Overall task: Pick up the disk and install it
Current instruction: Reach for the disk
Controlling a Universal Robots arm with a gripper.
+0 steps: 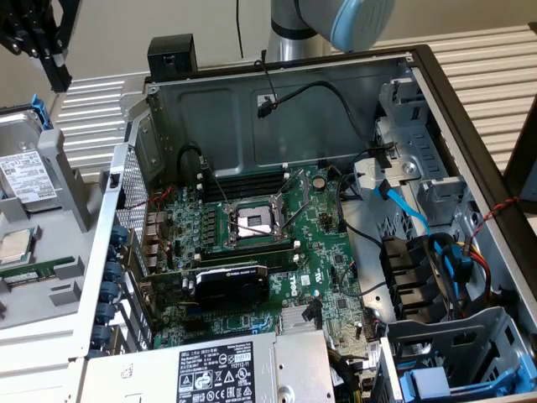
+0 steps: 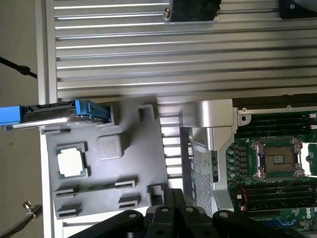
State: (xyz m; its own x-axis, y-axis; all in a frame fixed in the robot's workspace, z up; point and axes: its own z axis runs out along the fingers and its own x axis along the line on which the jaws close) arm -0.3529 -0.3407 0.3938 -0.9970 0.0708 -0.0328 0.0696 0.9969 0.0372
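On the ribbed tabletop [image 2: 173, 64] we should center our empty, closed end effector [image 1: 38, 42] squarely over the disk [image 1: 27, 178].

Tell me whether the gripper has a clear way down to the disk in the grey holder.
Probably yes. The gripper hangs above the grey holder outside the computer case, and the disk stands in its blue frame with its top edge uncovered. Nothing shows between them. The CPU chip lies beside it, apart.
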